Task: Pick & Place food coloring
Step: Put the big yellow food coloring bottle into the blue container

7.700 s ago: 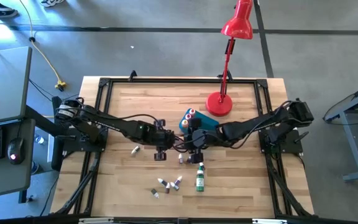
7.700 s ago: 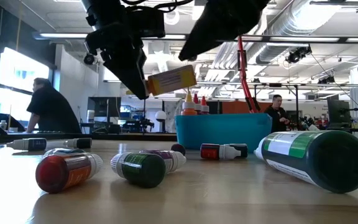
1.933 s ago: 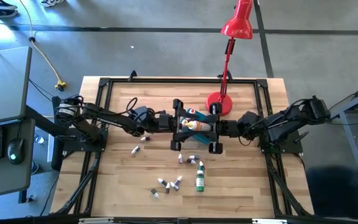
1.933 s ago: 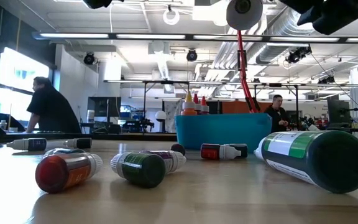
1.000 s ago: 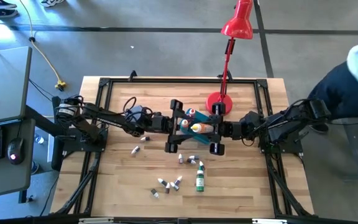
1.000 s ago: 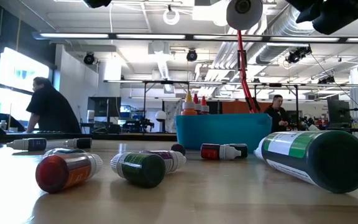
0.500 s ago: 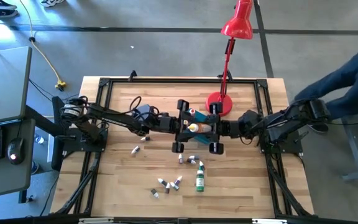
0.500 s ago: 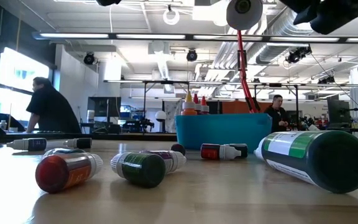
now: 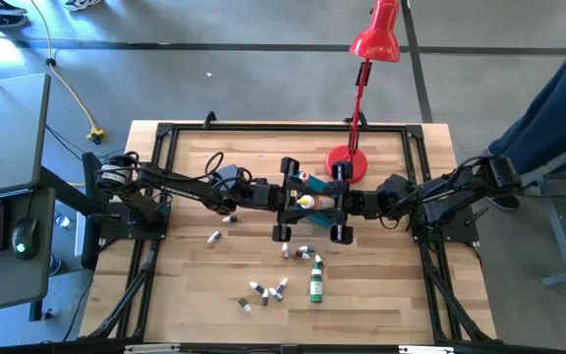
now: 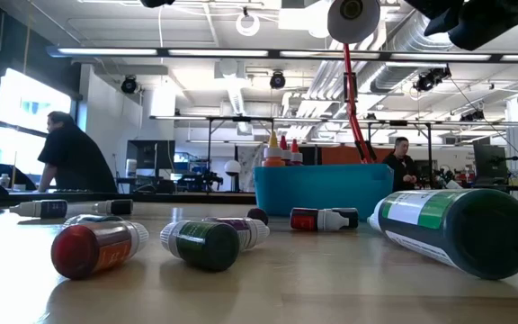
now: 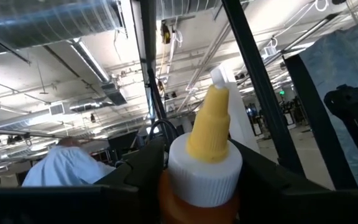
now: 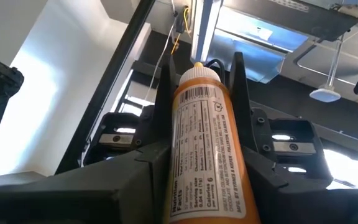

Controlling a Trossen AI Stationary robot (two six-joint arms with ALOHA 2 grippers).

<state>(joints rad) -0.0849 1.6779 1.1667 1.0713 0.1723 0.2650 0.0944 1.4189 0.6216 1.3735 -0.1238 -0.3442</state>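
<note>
An orange food coloring bottle (image 9: 306, 202) with a white collar and a yellow pointed cap hangs over the middle of the table, above the teal tub (image 10: 322, 189). My left gripper (image 9: 296, 202) reaches it from the left and my right gripper (image 9: 316, 204) from the right, and both are shut on it. A few bottles stand in the tub, their caps (image 10: 281, 148) above its rim. Several more lie on their sides on the wood: a big green one (image 9: 315, 285), small ones (image 9: 263, 290) and a red one (image 10: 97, 247). My left gripper has the bottle's orange body, just below the white collar, pinched between its two fingers (image 11: 138, 171). It comes from the table's left, slanting upward. The bottle slants, its cap end toward the table's left, clear of the table. My right gripper pinches the labelled orange body (image 12: 204, 162) between its two fingers (image 12: 142, 168), lower on the bottle than the other gripper. It comes from the table's right, slanting upward. The bottle rises between the fingers, cap end away from the wrist, lifted clear.
A red desk lamp stands with its base (image 9: 346, 164) just behind the tub. The black frame rail (image 9: 283, 128) runs around the table. A person in blue (image 9: 558, 108) stands off the table's right side. There is bare wood at the near left (image 9: 185, 295).
My left gripper has edged toward the table's right, squared up to my right gripper, and now has its fingers against the bottle's orange body. The bottle and my right gripper have risen. The person at the right has shifted.
</note>
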